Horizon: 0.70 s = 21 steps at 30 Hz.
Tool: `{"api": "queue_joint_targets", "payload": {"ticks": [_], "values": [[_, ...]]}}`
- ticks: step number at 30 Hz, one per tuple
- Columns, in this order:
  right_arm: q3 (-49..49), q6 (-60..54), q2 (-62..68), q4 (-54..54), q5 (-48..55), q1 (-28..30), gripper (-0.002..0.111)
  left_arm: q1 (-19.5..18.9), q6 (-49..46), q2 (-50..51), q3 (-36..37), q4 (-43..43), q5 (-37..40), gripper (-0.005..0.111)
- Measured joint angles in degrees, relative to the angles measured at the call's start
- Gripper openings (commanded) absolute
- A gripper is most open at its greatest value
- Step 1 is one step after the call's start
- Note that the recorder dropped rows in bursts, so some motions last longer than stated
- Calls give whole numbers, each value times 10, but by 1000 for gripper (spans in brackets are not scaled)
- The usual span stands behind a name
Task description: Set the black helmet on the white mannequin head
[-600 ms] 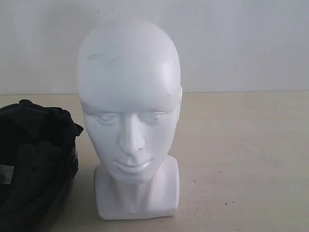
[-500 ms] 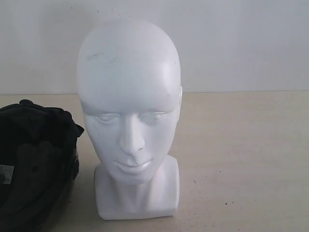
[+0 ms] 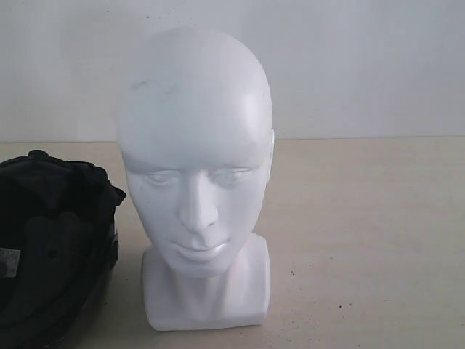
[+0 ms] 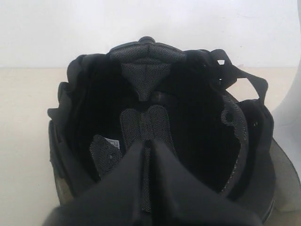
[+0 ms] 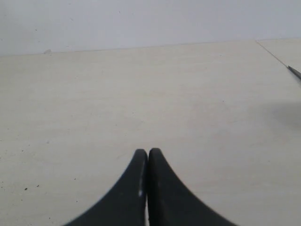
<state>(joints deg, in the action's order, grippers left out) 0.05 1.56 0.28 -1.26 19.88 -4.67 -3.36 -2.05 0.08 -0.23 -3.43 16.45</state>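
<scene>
Exterior view shows almost nothing changed over the last half second: the black helmet (image 3: 51,247) lies lining-up on the counter (image 3: 363,240) just beside the white mannequin head (image 3: 192,145), with at most a slight twitch at its rim, so I judge the lift not yet begun. My left hand (image 4: 146,145) hangs over the helmet's open bowl, pressed together on nothing I can see (tips close to the padding). The right hand (image 5: 148,153), also pressed together, sits over the counter with no helmet in its view.

Glossy smooth white mannequin head (image 3: 195,145), black helmet (image 4: 197,117) with dark mesh-cloth padding, matt pale tabletop (image 3: 363,240).
</scene>
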Motion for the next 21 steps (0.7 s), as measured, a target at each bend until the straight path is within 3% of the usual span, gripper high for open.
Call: {"api": "queue_joint_targets", "payload": {"ticks": [3, 6, 8, 15, 21], "values": [[0, 0, 0, 0, 0, 0, 0, 0, -1, 0, 0, 18, -42, 5], [0, 0, 0, 0, 0, 0, 0, 0, -3, 0, 0, 23, -195, 5], [0, 0, 0, 0, 0, 0, 0, 0, -3, 0, -6, 23, -239, 5], [0, 0, 0, 0, 0, 0, 0, 0, -4, 21, -134, 25, -234, 5], [0, 0, 0, 0, 0, 0, 0, 0, -5, 26, -147, 25, -237, 5]]}}
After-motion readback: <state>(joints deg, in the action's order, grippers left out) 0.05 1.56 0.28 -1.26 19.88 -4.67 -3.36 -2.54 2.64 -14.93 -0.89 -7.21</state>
